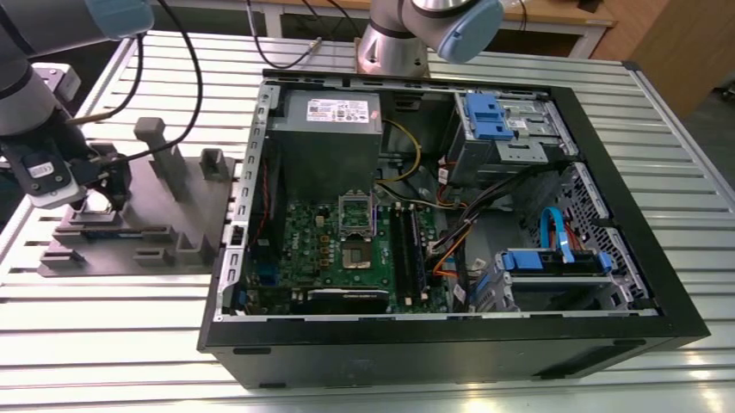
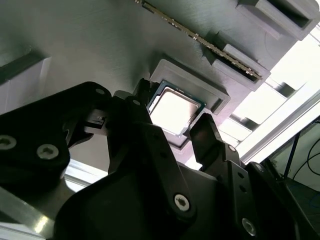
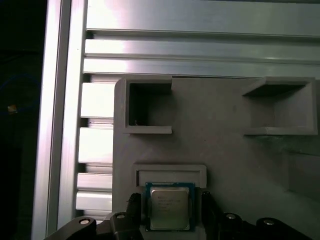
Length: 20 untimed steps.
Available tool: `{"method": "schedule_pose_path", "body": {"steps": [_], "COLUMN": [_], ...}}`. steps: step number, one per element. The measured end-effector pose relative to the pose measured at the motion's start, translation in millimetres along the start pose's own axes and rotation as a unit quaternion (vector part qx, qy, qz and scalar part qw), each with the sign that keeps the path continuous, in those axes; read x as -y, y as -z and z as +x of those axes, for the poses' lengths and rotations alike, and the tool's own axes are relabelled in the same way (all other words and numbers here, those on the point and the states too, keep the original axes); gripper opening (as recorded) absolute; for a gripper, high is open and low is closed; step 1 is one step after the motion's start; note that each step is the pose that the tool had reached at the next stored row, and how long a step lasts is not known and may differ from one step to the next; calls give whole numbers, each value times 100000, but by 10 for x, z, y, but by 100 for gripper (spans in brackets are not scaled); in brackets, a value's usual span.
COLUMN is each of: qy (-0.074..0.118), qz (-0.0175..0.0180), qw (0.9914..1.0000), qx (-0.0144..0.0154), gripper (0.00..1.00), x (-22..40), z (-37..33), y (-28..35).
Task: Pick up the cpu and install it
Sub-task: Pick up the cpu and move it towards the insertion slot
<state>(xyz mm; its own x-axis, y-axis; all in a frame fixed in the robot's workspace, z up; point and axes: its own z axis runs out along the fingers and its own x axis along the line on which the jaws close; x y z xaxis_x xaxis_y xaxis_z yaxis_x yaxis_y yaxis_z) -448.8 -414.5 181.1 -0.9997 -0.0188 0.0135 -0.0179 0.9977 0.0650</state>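
Note:
The cpu point(image 3: 170, 207) point(image 2: 172, 110), a small square chip with a silver top, lies flat in a shallow square recess of the grey plastic tray point(image 3: 225, 150) point(image 2: 75, 50). My gripper point(image 3: 170, 214) point(image 2: 175, 122) is low over it, open, with one black finger on each side of the chip and a small gap to each edge. In the exterior view the gripper point(image 1: 98, 202) hangs over the tray point(image 1: 172, 206) at that view's left. The open motherboard socket point(image 1: 356, 249) sits inside the computer case, well to the right of the gripper in that view.
The black open computer case point(image 1: 643, 215) holds a grey power supply point(image 1: 327, 112), blue drive brackets point(image 1: 488, 116) and loose cables. Upright blocks point(image 1: 155, 142) rise from the tray. A thin memory stick point(image 2: 200, 37) stands in a tray slot. Ribbed aluminium table point(image 1: 344, 379) lies all around.

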Motion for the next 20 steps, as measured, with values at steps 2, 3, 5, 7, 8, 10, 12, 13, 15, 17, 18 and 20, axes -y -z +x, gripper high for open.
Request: {"method": "schedule_pose_path", "body": {"steps": [2,3,5,7,8,10,12,13,15,17,18,20], "qy": [-3,-7,-6,-3,-9,-9,-1,30,194,435,517,598], "qz": [-4,-5,-1,-4,-4,-4,-2,-5,-1,5,6,5], "qw": [100000,100000,100000,100000,100000,100000,100000,100000,100000,99999,99999,99998], "qx": [12,12,11,13,13,10,8,10,-1,16,54,131], "gripper": [60,60,60,60,60,60,60,60,60,60,60,60], "x": [-3,-5,-7,-8,-8,-8,-8,-8,-8,-8,-8,-8], "z": [4,6,8,9,10,15,15,15,16,16,15,15], "y": [-1,-1,-2,-2,-2,-2,-2,-2,-2,-4,-5,-9]}}
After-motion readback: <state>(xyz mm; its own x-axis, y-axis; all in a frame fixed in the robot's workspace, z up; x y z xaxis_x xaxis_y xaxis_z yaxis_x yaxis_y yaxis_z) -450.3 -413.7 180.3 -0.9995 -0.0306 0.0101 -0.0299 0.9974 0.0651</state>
